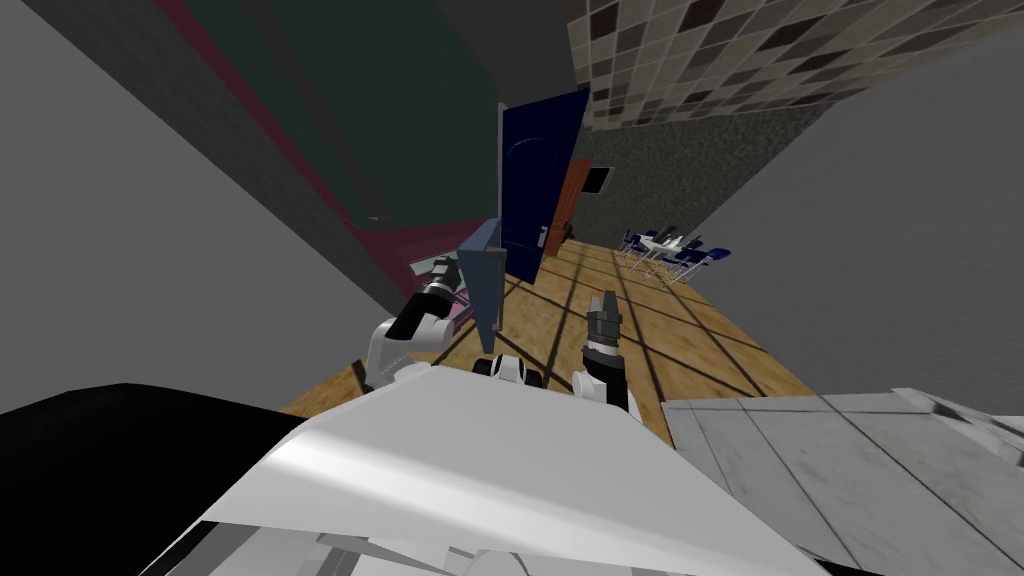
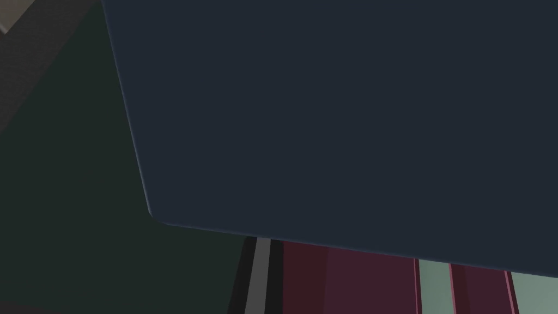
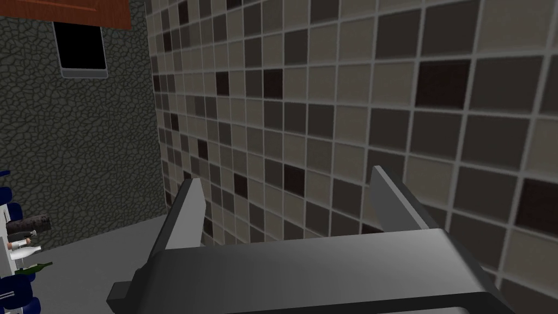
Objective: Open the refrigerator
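The refrigerator [image 1: 330,150] rises on my left as a tall dark green body with a maroon edge. A slate-blue door panel [image 1: 485,280] stands out from its lower part, edge-on towards me. My left forearm [image 1: 432,297] reaches to the inner side of that panel, with the gripper in view beside it. In the left wrist view the same dark blue-grey panel [image 2: 338,120] is very close, with a rounded corner, and maroon and pale green strips [image 2: 349,278] lie beyond it. My right gripper [image 1: 603,303] [image 3: 289,210] hangs open over the floor, holding nothing.
A dark blue room door [image 1: 535,180] stands open just beyond the panel, with an orange door [image 1: 573,200] behind it. A table with blue chairs [image 1: 668,250] sits far down the wooden floor [image 1: 640,320]. A grey counter [image 1: 830,470] lies at my right.
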Controlling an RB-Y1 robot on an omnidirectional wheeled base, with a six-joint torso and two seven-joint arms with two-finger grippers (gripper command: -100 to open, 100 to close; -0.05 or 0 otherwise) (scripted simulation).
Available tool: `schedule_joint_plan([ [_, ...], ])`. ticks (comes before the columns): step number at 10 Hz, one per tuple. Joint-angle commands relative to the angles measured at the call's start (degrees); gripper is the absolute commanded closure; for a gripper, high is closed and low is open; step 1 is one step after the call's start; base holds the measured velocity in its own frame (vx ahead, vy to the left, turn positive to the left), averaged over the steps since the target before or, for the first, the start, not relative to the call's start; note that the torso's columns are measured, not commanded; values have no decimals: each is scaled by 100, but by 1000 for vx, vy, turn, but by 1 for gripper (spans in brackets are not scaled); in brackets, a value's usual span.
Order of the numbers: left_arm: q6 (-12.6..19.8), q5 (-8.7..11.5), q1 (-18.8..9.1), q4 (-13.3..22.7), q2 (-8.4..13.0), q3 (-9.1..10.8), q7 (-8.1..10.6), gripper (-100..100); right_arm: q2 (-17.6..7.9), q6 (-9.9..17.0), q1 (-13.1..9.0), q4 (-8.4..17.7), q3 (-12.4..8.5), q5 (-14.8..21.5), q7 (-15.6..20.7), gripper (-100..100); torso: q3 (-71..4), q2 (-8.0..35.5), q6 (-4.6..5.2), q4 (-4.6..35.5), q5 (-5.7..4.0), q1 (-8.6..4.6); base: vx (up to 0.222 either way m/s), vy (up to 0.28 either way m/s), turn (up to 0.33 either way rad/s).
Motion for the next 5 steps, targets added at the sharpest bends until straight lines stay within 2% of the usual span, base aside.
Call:
schedule_joint_plan([
  [1,-47,-139,-47,12,-9,165,134,100,0,0,0,0,0,0,0,0,12,15,-2,6,9,23,83,-355,143],
  [5,-95,-389,-170,32,-18,499,376,100,1,0,1,0,1,0,0,0,-8,-15,-2,1,5,22,130,-423,171],
])
